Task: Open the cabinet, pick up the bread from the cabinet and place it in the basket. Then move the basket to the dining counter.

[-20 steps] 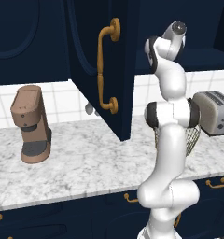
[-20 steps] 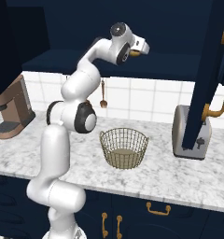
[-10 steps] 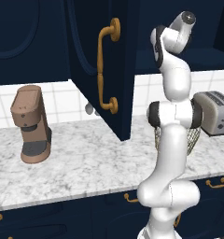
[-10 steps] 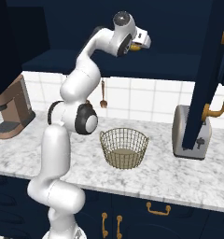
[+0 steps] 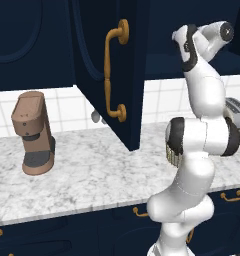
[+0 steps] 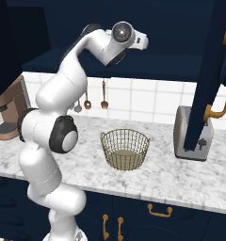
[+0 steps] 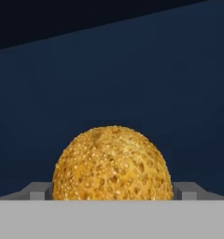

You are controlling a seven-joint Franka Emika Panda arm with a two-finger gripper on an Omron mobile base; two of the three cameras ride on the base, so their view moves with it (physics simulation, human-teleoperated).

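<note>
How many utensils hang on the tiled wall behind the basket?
3, as seen from the right: a ladle, a spoon and a fork, side by side left of the basket. The arm may hide more.

a brown coffee machine (image 5: 33, 131) and a silver toaster (image 6: 193, 133) stand on the marble table (image 5: 92, 175); utensils (image 6: 104, 95) hang on the tiled wall.

You are looking at the cabinet (image 5: 107, 75) standing open, its dark navy door with the long curved brass handle swinging out over the marble worktop (image 6: 171, 181). The bread (image 7: 113, 164), a round golden seeded lump, is held between the gripper's fingers, close up in the hand view. The basket (image 6: 125, 149), pale gold wire mesh, is standing upright and empty on the worktop, beside the toaster.
</note>
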